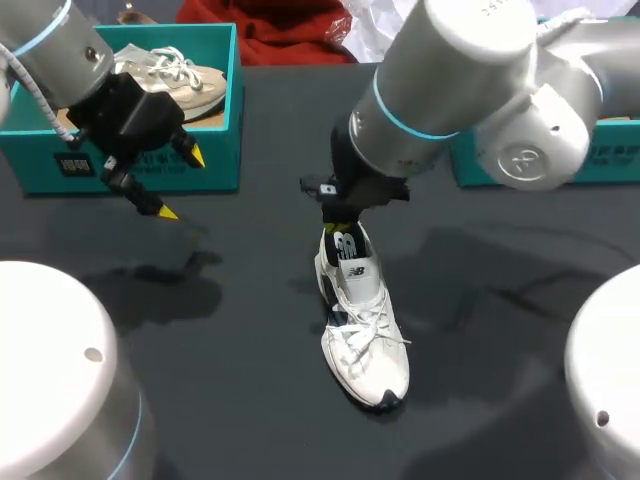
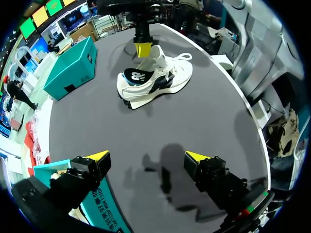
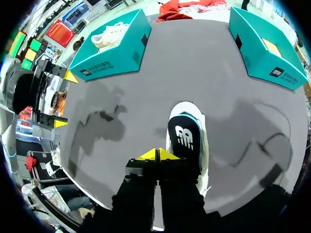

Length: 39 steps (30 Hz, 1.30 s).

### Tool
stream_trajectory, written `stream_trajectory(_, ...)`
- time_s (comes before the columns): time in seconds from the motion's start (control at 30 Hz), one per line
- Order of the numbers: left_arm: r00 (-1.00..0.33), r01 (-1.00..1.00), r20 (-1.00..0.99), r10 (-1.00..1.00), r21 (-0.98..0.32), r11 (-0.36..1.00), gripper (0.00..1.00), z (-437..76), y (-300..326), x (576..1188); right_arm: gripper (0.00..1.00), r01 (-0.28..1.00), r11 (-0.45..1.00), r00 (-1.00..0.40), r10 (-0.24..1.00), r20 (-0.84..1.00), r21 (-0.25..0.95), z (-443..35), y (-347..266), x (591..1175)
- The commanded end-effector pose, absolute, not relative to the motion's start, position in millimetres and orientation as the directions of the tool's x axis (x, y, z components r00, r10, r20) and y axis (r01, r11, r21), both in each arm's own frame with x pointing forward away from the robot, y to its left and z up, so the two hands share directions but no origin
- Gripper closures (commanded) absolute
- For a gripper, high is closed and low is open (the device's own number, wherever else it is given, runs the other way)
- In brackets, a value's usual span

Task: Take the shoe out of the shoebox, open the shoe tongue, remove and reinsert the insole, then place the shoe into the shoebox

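The shoe [image 1: 365, 335] stands upright mid-bench [image 1: 250, 390], out of both boxes, toe toward the robot, with the dark insole [image 3: 184, 138] showing in its mouth. The right fingers [image 3: 148, 155] are pressed together in the air above the heel end, with nothing visible between them. The left fingers [image 2: 98, 156] hang spread wide near the left box [image 1: 215, 150], well apart from the shoe. To lift the insole cleanly, the right fingers probably need to part and pinch its heel edge. The left arm should pin the toe so the shoe doesn't rise.
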<state>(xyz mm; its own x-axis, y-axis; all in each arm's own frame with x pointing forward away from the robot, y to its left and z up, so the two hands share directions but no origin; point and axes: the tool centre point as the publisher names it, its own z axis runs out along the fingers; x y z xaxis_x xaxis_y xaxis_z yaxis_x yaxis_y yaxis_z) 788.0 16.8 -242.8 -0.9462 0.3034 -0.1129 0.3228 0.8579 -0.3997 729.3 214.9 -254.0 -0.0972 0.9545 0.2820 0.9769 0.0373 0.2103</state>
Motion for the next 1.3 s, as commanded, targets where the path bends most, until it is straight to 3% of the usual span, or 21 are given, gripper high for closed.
stream_trajectory(0.03, -0.946, 0.323, -0.113, 0.304, -0.398, 0.858, 0.00, -243, 17, 788, 1.00, 0.978, 0.007, -0.001, 1.000, -0.029, 0.208, -253, 222, 729)
stream_trajectory(0.53, -0.946, 0.323, -0.113, 0.304, -0.398, 0.858, 0.00, -243, 17, 788, 1.00, 0.952, 0.079, -0.059, 0.995, -0.076, 0.296, -270, 211, 732)
stream_trajectory(1.3, -0.919, 0.394, -0.173, 0.355, -0.456, 0.798, 0.00, -218, 14, 808, 1.00, 0.948, 0.139, -0.121, 0.990, -0.078, 0.285, -317, 185, 760)
